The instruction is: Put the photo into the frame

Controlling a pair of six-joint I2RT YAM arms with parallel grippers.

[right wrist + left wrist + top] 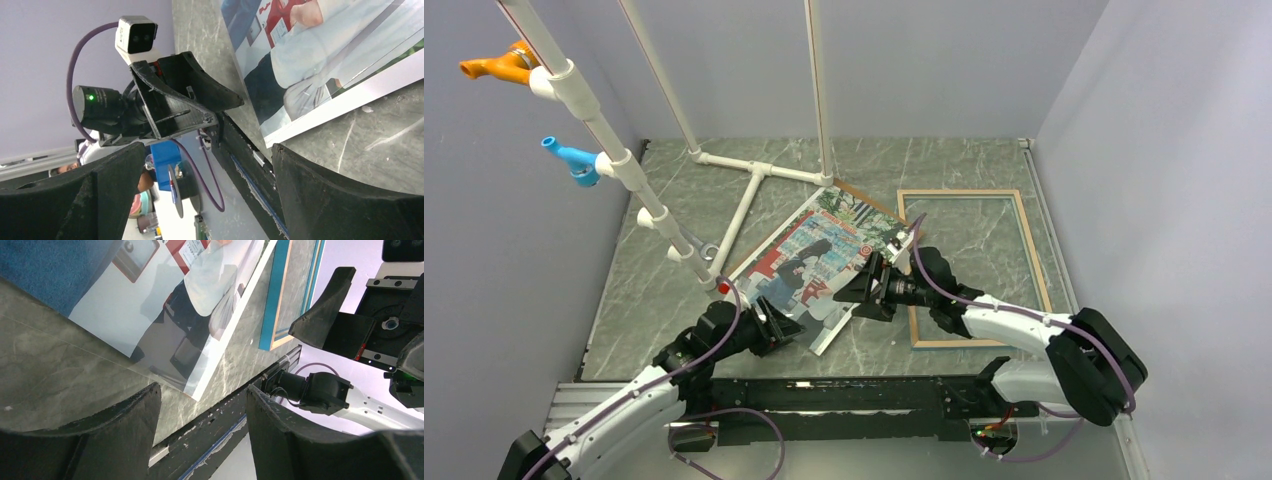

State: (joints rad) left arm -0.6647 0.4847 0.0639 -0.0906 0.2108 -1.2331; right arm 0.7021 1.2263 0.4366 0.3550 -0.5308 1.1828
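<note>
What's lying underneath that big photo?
A brown board peeks out along the photo's far edge, lying on the table. The photo covers the rest, so how far the board reaches underneath cannot be seen.

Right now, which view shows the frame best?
Top external: the frame lies flat on the table with nearly its whole outline visible. Part of its left side is hidden behind the right arm. Left wrist catches just one corner, a blue-and-wood strip. Right wrist shows none of it.
</note>
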